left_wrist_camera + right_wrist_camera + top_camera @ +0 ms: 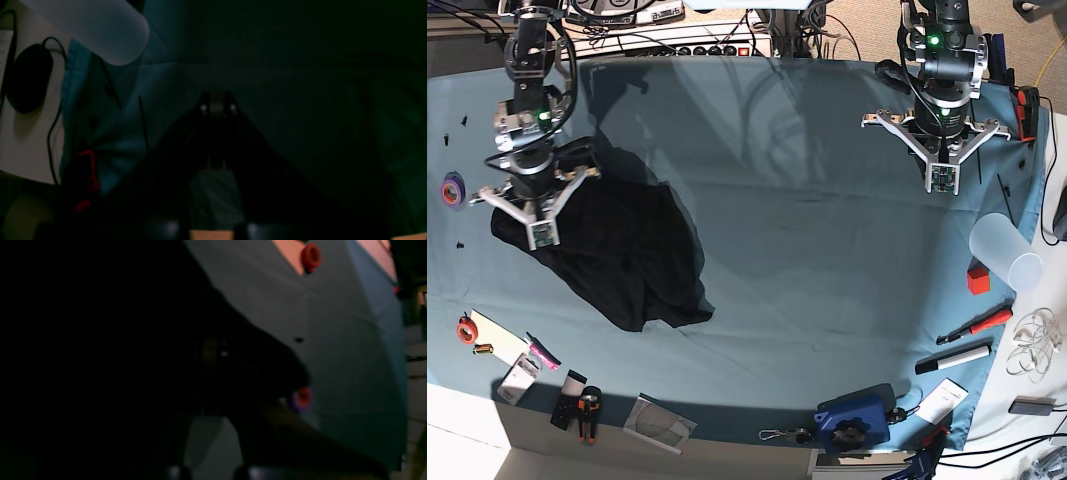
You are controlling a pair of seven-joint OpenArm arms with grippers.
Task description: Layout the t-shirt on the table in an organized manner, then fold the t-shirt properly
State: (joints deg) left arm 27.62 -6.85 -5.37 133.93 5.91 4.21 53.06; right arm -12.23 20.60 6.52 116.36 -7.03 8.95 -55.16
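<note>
looking down at the table, i see the t-shirt bunched near its left edge under my right gripper, clenched, but empty above the cloth; the left gripper, clenched and empty, hangs far right.

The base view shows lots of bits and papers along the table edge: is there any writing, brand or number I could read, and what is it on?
No text can be read in any view.
White paper tag by the blue pouch: any print too small to read.
Small card packet at the near left edge: marks blurred.
Large black cloth t-shirt on the teal-blue cloth table: no print showing.
</note>
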